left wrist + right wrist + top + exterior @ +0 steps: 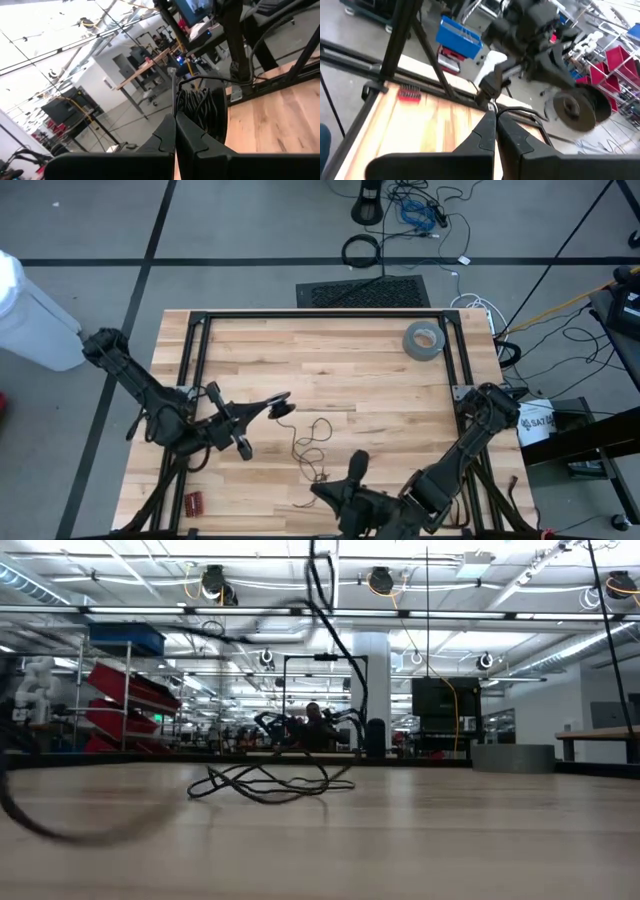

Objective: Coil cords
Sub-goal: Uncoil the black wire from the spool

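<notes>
— Looking down, where do we find the cords [312, 442]?
— Loose on the counter [330, 360], middle near side. Our left gripper [282, 402], pressed together, carries a small bundle of it beside the tangle.
— And our right gripper [355, 465]?
— Pressed together too, near edge, holding a cord.

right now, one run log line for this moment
task: coil cords | cord: loose on table, partly bunched at left claw | left claw: shut | right claw: shut, holding cord
</notes>
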Robot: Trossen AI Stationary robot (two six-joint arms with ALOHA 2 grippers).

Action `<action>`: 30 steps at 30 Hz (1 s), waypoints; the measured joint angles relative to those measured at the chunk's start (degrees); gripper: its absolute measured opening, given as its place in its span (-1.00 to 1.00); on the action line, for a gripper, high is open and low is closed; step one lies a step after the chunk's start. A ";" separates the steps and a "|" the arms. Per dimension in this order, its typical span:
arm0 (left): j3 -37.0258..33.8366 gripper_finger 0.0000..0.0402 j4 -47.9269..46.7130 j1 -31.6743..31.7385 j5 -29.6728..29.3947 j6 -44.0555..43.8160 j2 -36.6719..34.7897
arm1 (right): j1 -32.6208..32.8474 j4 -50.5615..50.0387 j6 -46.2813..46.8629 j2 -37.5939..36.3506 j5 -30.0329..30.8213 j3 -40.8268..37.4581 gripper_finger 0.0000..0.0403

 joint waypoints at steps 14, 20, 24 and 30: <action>0.00 -1.00 0.22 -7.12 0.04 0.08 -3.21 | -3.21 -24.25 21.13 0.00 0.31 -0.02 -1.00; 0.00 -1.00 0.15 -10.61 0.07 0.10 -4.36 | -6.24 -32.22 29.39 0.00 0.08 -0.05 -1.00; 0.00 -1.00 0.20 -12.95 0.16 0.10 -5.30 | -8.14 -32.65 31.09 0.00 0.01 -1.22 -1.00; 0.00 -1.00 0.16 -15.73 5.23 0.08 -6.30 | -11.16 -32.52 31.52 0.00 -1.65 -4.49 -1.00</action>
